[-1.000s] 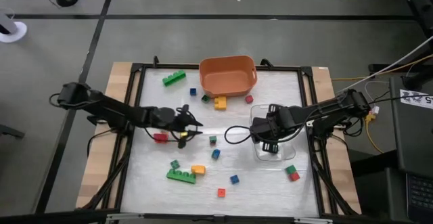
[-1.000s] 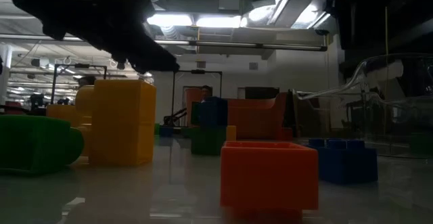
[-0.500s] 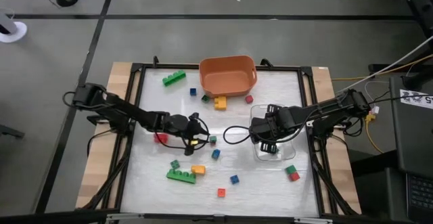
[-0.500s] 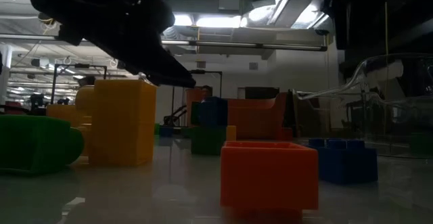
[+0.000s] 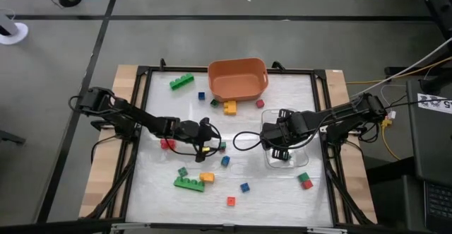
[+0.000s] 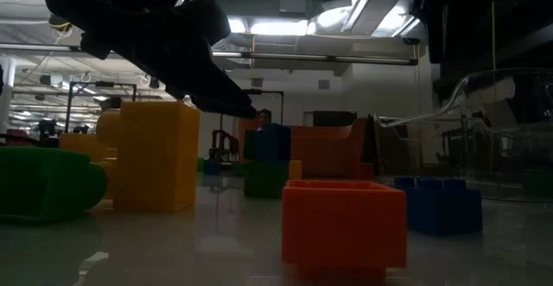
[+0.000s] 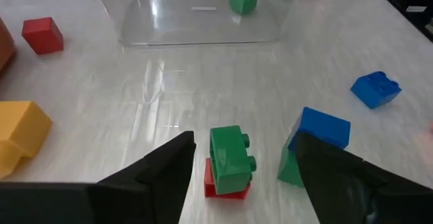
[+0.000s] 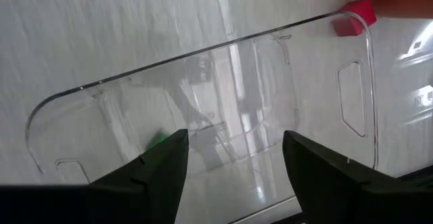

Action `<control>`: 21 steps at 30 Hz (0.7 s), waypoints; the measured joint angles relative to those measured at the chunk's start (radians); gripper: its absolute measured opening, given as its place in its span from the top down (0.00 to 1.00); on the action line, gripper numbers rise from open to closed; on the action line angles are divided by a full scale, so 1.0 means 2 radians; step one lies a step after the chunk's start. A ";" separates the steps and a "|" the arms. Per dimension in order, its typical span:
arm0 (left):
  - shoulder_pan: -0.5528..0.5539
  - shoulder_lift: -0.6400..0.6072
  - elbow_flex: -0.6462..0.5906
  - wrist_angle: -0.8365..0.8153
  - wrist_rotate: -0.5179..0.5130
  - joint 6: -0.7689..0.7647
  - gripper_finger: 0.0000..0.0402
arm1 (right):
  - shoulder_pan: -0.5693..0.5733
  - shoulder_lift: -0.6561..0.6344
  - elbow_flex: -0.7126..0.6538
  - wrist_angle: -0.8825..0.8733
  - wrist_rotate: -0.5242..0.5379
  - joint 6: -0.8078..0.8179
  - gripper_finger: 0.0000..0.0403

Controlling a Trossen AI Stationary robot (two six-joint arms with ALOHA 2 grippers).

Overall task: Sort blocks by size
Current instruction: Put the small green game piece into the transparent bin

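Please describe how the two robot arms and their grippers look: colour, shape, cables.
Both arms are black, slim and jointed, with thin black cables looping near the wrists. The left gripper and the right gripper each have two flat, dark, matte fingers with angular edges. A small yellow mark is visible on the left gripper.

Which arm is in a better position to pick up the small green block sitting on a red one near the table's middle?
Left. The left gripper is open with the green-on-red block between its fingers, while the right gripper hangs over the clear tray, farther away.
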 joint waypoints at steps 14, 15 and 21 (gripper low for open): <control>0.000 0.038 0.000 0.006 -0.018 -0.009 0.34 | 0.000 0.000 0.000 0.008 0.000 0.000 0.41; 0.000 0.041 0.000 0.008 -0.018 -0.009 0.34 | 0.000 0.000 0.000 0.008 0.000 0.000 0.41; 0.000 0.065 0.000 0.051 -0.018 -0.010 0.34 | 0.000 0.000 0.000 0.008 0.000 0.000 0.41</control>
